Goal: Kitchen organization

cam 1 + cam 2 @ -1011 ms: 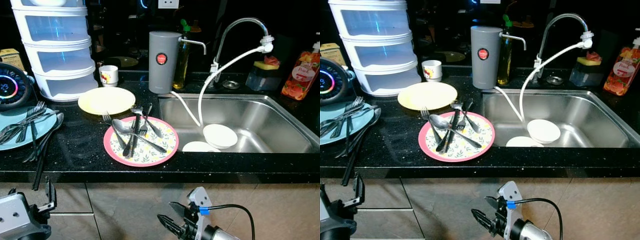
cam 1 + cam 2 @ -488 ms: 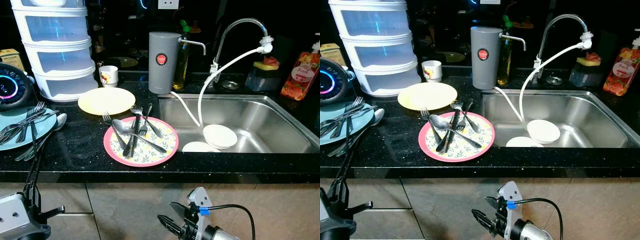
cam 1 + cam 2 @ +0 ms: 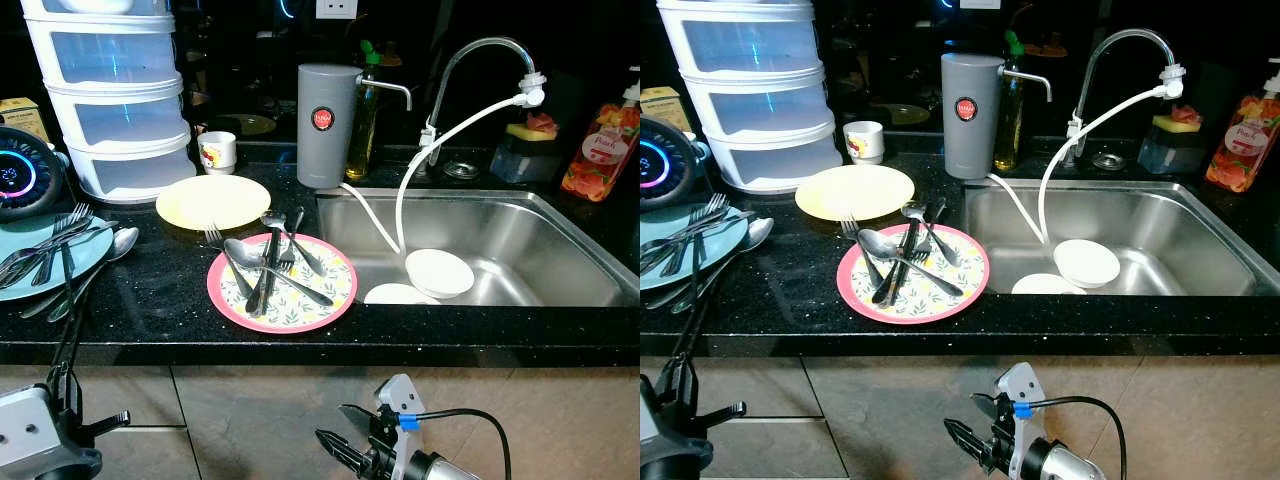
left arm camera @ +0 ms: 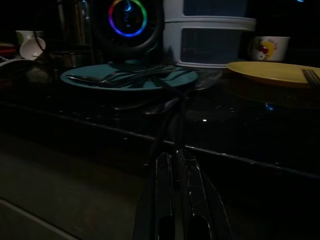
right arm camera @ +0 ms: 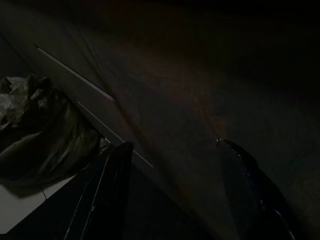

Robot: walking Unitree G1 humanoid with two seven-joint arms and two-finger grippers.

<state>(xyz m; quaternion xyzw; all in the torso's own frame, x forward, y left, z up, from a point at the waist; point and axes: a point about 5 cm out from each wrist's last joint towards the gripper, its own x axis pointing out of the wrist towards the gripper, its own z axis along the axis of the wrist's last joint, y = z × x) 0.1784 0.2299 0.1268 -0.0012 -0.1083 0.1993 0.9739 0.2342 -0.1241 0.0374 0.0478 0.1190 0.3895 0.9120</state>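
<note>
Only the left tool and its utensils have moved: black counter (image 3: 150, 300), steel sink (image 3: 560, 240); left tool (image 4: 176, 165) pinches dark utensils (image 3: 68, 340), right tool (image 3: 345, 445) spread wide.

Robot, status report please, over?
Left gripper shut on black spoon handles below counter edge. Right gripper open, idle low. Spoons' far ends lie by teal plate.

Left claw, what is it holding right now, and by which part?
The left claw is shut on a long dark utensil, gripping its lower end below the counter edge; the upper end leans toward the teal plate.
</note>
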